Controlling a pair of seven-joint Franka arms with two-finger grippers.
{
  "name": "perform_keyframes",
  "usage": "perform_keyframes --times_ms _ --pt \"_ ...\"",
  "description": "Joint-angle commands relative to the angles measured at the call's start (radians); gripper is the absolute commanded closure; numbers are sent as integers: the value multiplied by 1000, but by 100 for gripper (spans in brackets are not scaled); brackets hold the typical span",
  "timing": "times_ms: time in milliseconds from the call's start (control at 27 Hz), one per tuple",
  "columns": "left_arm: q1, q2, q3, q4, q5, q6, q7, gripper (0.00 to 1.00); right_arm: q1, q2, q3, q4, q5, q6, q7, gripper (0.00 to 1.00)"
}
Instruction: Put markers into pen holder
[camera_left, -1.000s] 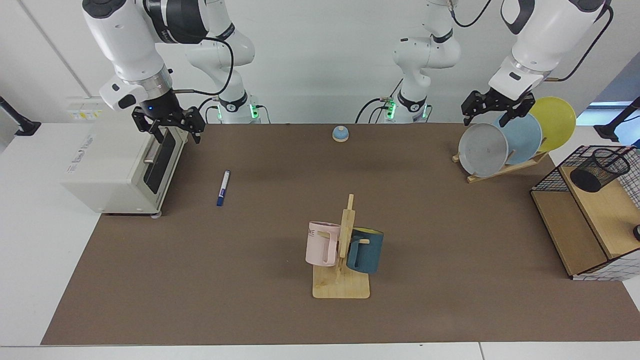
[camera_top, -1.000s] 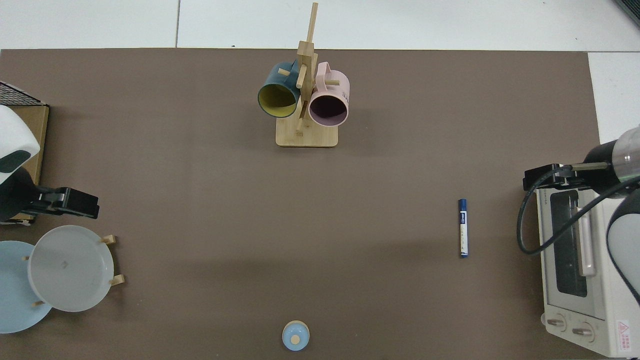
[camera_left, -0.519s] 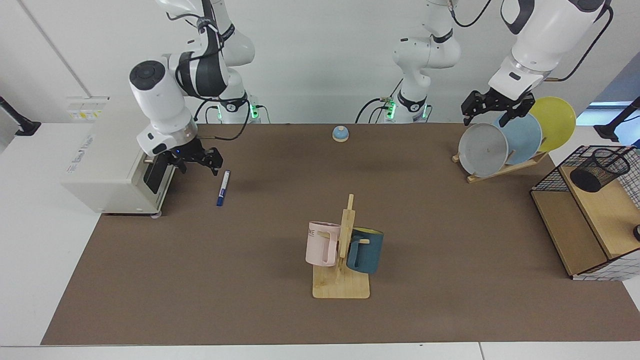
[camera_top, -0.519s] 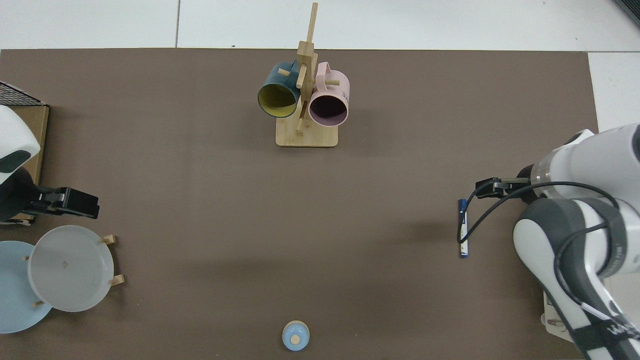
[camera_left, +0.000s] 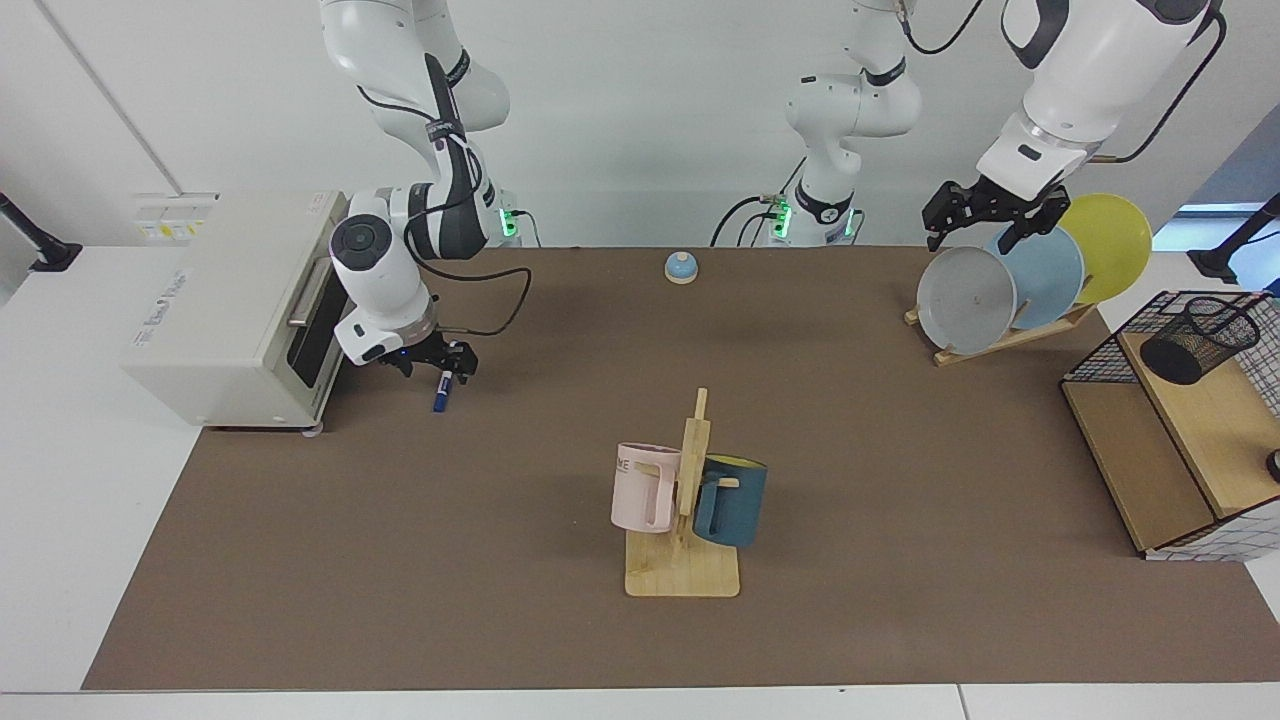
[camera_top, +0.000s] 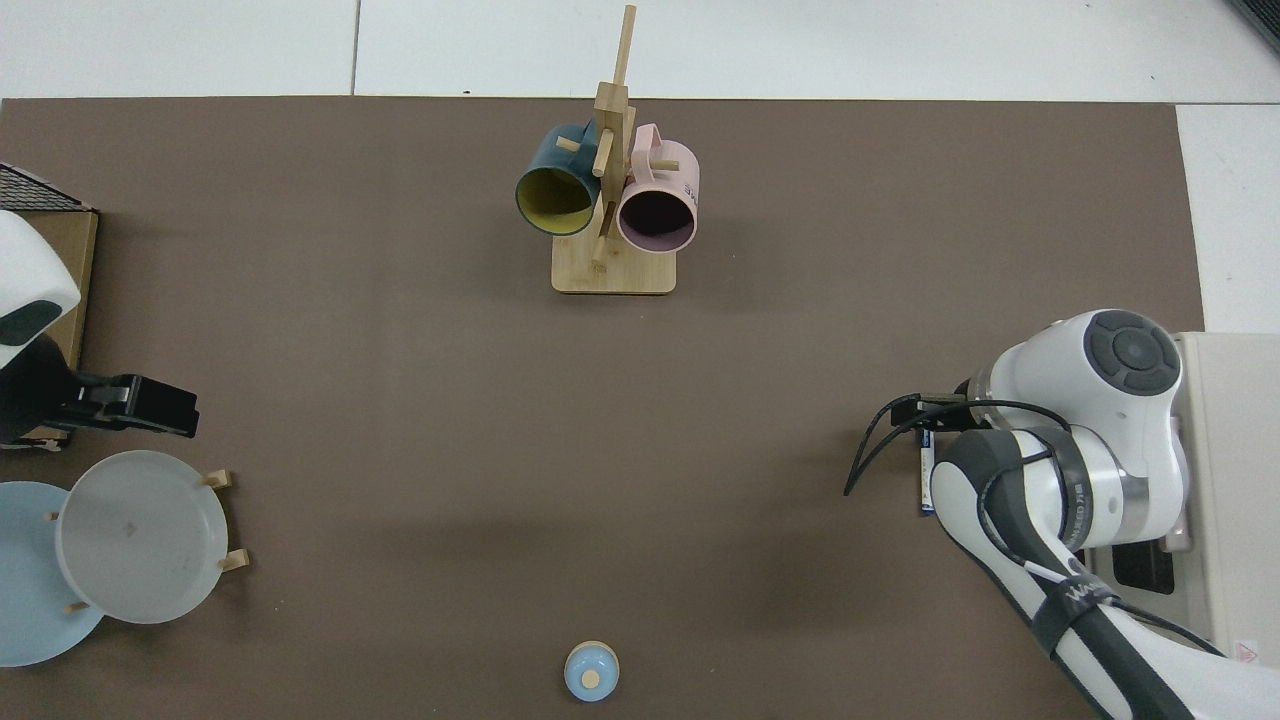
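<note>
Marker (camera_left: 440, 396) first: it lies flat on the brown mat (camera_left: 560, 640) near the edge beside the white toaster oven (camera_left: 225, 310), blue cap end toward the camera in the facing view. The right gripper (camera_left: 436, 363) is low over its upper part, fingers on either side of the barrel; they have not closed on it. In the top view that arm covers only the marker's blue cap end, leaving most of it showing.

At the mat's opposite end, the black mesh pen holder (camera_left: 1200, 338) stands on top of the wood and wire shelf (camera_left: 1170, 470). The left gripper (camera_left: 992, 215) waits in the air above the plate rack (camera_left: 1010, 335), its fingers spread apart. A wooden mug tree (camera_left: 685, 540) with a pink and a teal mug stands toward the middle of the near edge, and a small blue bell (camera_left: 681, 267) sits at the far edge.
</note>
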Motion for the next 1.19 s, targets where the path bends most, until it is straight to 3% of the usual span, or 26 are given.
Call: perform_keyframes --times_ms 0,259,296,519,704,778,815,1037,1148 --pt "6 -6 -6 2 -1 -6 -6 0 -25 17 5 -64 -11 97 19 0" --pt "8 -6 -6 2 -1 -6 -6 0 -34 24 7 -68 -11 108 24 1" --pt "6 -6 -4 2 -1 -6 -6 0 -34 24 5 -68 -11 108 23 5" --pt "6 -6 -6 2 -1 -6 -6 0 -32 24 7 -67 -11 103 18 46" --pt "8 -6 -6 2 -1 -6 -6 0 -32 26 7 -62 -11 101 12 69" --pt "6 -6 -6 2 -1 -6 -6 0 -31 26 7 -59 -11 97 7 96" --pt "6 -6 -6 2 -1 -6 -6 0 -25 28 7 -57 -11 91 9 100" --pt "6 -6 -6 2 -1 -6 -6 0 -29 34 7 -35 -8 65 16 100" --pt "6 -6 -6 2 -1 -6 -6 0 -31 37 7 5 51 20 33 100"
